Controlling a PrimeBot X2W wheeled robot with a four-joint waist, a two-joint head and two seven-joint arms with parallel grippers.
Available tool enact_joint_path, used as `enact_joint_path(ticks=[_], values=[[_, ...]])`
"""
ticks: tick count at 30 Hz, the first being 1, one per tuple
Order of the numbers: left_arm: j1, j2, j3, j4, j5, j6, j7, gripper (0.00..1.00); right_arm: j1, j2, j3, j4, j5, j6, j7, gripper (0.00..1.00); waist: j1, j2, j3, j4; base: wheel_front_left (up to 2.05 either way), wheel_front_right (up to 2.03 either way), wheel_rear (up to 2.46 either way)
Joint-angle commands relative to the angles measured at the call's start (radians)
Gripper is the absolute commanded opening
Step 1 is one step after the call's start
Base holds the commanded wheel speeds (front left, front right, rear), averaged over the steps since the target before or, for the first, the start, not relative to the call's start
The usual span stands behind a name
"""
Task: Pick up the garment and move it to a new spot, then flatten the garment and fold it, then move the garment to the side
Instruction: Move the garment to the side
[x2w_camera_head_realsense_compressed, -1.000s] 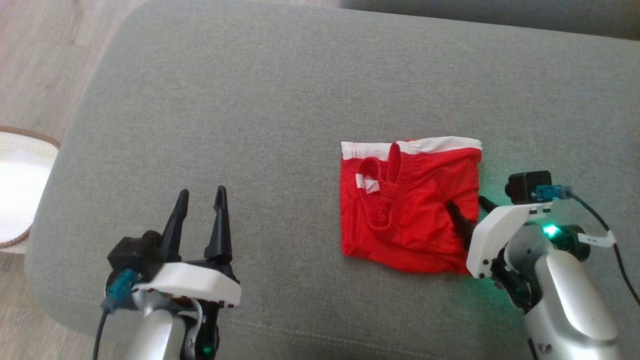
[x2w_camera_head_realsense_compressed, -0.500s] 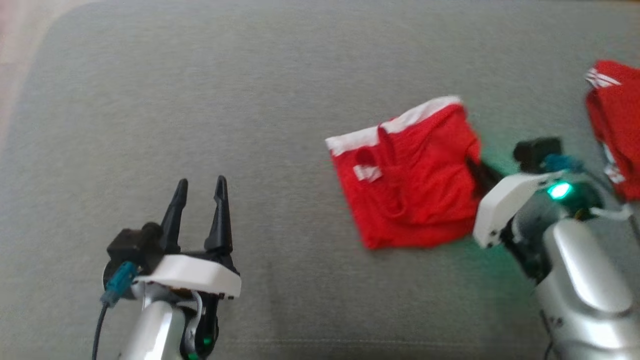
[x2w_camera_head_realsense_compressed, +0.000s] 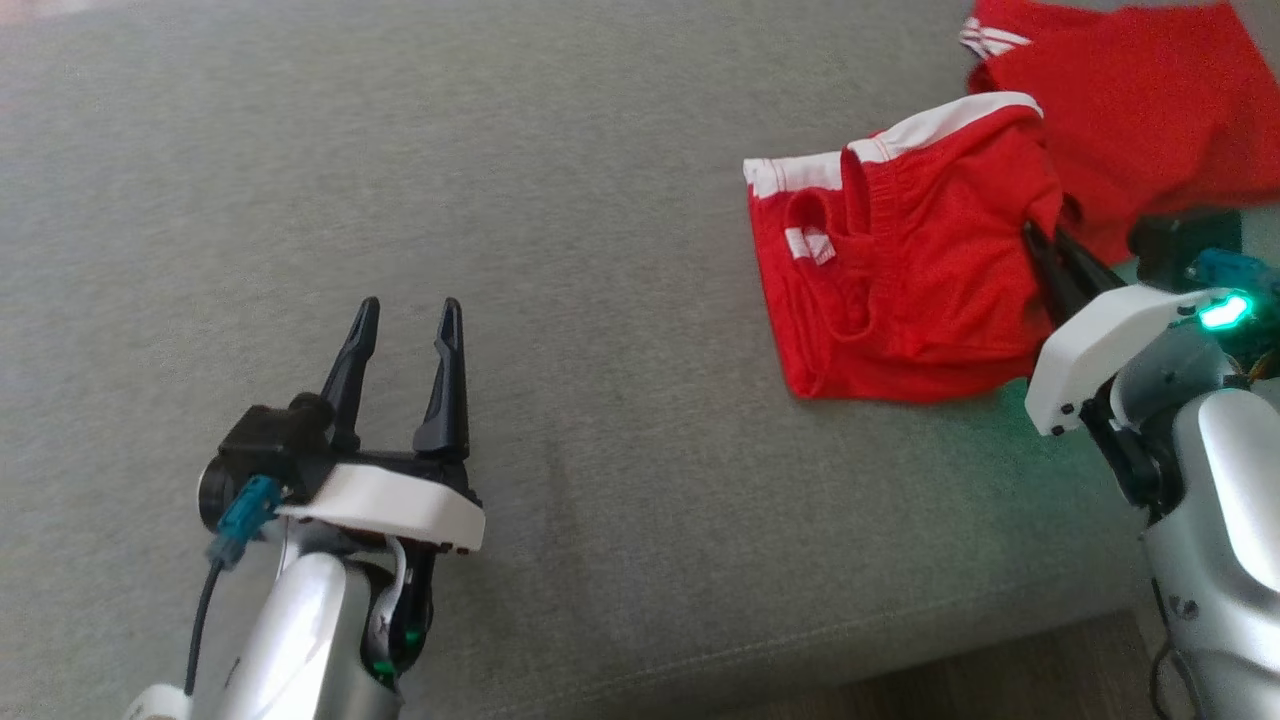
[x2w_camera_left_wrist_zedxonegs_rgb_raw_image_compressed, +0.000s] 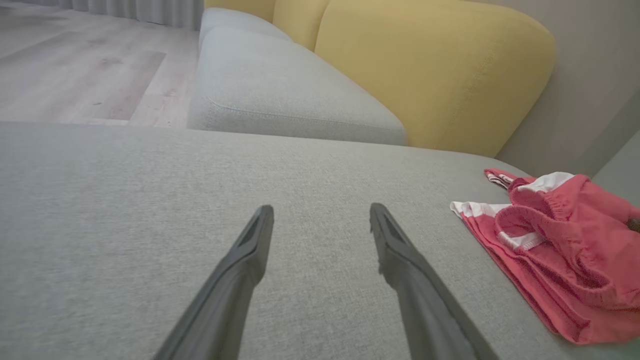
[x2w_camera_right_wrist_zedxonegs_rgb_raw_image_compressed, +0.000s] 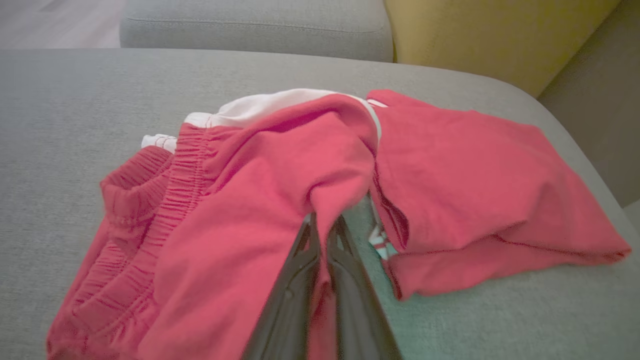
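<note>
Head view: broad cushion (x2w_camera_head_realsense_compressed: 560, 200) beside garment (x2w_camera_head_realsense_compressed: 920, 270)

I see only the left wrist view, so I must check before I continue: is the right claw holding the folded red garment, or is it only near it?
Observer: Yes. In the right wrist view the right claw is shut on the right edge of the red garment, cloth pinched between both fingers.
Operator: Is the garment lifted from the cushion?
Observer: Only the pinched edge rises a little; in the head view the rest lies on the grey cushion.
Operator: What lies to its right?
Observer: A second red garment, flat beside the held one.
</note>
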Motion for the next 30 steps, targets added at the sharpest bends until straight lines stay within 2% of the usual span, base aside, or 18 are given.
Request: enact_joint_path(ticks=[1,6,14,20,30], values=[[-0.035,0.003,0.036,-0.025,0.013,-0.004,-0.012,1.00,-0.019,-0.010,0.007,-0.045,-0.009,0.007,-0.011,0.00,0.0000,0.0000,0.030,-0.041,0.00,0.00,0.00],[-0.047,0.003,0.039,-0.016,0.032,-0.016,-0.012,1.00,-0.030,-0.005,0.002,-0.048,-0.013,0.007,-0.021,0.00,0.0000,0.0000,0.047,-0.052,0.00,0.00,0.00],[-0.055,0.003,0.040,-0.010,0.035,-0.017,-0.012,1.00,-0.092,-0.026,-0.024,-0.026,-0.049,0.007,-0.034,0.00,0.0000,0.0000,0.043,-0.004,0.00,0.00,0.00],[-0.053,0.003,0.034,-0.017,0.020,-0.011,-0.012,1.00,-0.156,-0.096,-0.084,0.025,-0.074,0.007,-0.012,0.00,0.0000,0.0000,0.041,0.047,0.00,0.00,0.00],[-0.060,0.003,0.021,-0.029,0.007,0.000,-0.012,1.00,-0.239,-0.253,-0.179,0.149,-0.111,0.007,0.016,0.00,0.0000,0.0000,0.067,0.110,0.00,0.00,0.00]])
